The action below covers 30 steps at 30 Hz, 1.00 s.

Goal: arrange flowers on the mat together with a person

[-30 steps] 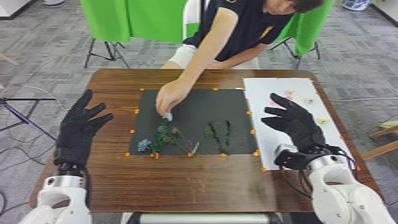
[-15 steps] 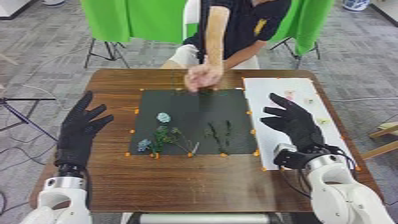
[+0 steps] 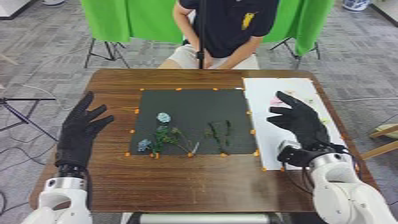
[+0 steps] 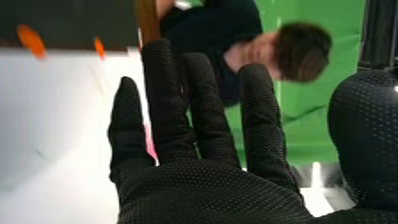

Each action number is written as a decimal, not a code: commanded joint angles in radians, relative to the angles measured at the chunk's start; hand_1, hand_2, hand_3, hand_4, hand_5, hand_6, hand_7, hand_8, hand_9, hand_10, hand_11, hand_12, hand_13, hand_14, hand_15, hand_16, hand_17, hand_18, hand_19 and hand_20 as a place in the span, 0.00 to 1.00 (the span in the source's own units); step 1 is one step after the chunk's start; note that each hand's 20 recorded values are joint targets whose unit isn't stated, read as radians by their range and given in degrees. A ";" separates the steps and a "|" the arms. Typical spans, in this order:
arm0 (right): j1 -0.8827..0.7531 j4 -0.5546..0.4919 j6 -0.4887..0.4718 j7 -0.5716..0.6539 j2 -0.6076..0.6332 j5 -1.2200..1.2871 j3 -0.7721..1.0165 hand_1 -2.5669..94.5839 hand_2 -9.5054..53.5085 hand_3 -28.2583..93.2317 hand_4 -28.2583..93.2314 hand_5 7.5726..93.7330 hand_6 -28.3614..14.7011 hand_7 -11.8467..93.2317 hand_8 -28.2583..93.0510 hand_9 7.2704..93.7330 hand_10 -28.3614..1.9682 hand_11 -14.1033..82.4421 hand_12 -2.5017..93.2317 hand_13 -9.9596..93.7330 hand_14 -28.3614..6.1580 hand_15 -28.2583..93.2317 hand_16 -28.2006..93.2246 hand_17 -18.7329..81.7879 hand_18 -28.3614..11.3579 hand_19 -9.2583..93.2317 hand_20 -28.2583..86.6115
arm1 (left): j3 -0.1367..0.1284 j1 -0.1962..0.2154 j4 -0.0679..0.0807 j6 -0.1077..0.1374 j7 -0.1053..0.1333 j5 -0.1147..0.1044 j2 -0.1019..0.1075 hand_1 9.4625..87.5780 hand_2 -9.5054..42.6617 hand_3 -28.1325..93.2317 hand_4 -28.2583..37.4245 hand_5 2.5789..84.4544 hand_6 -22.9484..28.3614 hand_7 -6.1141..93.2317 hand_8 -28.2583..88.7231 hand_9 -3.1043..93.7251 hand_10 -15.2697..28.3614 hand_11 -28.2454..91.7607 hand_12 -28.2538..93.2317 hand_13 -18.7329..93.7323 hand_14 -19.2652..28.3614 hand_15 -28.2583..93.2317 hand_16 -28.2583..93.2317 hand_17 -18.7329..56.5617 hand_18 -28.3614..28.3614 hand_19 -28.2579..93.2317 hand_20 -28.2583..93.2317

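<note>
On the dark mat (image 3: 191, 107) lie a pale blue flower (image 3: 163, 117), a second blue flower (image 3: 144, 145) near its lower left corner, green leafy stems (image 3: 166, 136) between them, and dark green sprigs (image 3: 219, 136) to the right. My left hand (image 3: 78, 132) is held open over the table's left side, apart from the mat. Over the white sheet, my right hand (image 3: 300, 122) is open and partly covers pink flowers (image 3: 277, 101). In the right wrist view my right hand (image 4: 209, 187) has straight fingers, with a bit of pink (image 4: 149, 142) behind them.
The white sheet (image 3: 259, 87) lies right of the mat. Orange markers (image 3: 252, 131) line the mat's edges. A person sits at the table's far side, hands (image 3: 210, 62) drawn back at the far edge. Green cloths (image 3: 129, 22) hang behind.
The person's hand has let go of the pale blue flower and withdrawn from over the mat to the far edge. My right hand has shifted slightly to the right over the sheet.
</note>
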 commanded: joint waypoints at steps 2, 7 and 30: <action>0.094 0.021 0.202 0.240 0.232 -0.377 0.024 0.30 0.13 0.87 0.02 0.46 0.74 0.27 0.13 0.55 0.44 0.49 0.21 0.59 0.37 0.72 0.33 0.32 0.08 0.69 0.45 | 0.006 0.014 -0.005 0.009 0.013 -0.009 0.006 0.18 0.31 0.89 0.00 0.32 0.47 0.20 0.14 0.38 0.72 0.42 0.29 0.41 0.93 0.63 0.16 0.14 0.90 0.63 0.37; 0.182 0.094 0.217 0.386 0.345 -0.583 -0.019 0.33 0.09 0.87 0.03 0.48 0.72 0.27 0.13 0.59 0.43 0.56 0.22 0.64 0.40 0.76 0.33 0.36 0.08 0.74 0.45 | 0.014 0.009 -0.005 0.016 0.021 -0.016 0.014 0.18 0.31 0.89 0.00 0.32 0.47 0.20 0.14 0.38 0.72 0.41 0.29 0.41 0.93 0.63 0.16 0.14 0.90 0.63 0.37; 0.316 0.329 -0.161 0.550 0.444 -1.112 -0.208 0.36 0.00 0.87 0.03 0.55 0.75 0.28 0.12 0.65 0.43 0.49 0.20 0.68 0.42 0.72 0.34 0.36 0.08 0.74 0.41 | 0.021 -0.005 -0.003 0.018 0.020 -0.017 0.015 0.19 0.31 0.89 0.00 0.32 0.47 0.20 0.14 0.38 0.72 0.42 0.29 0.41 0.93 0.63 0.16 0.14 0.90 0.63 0.37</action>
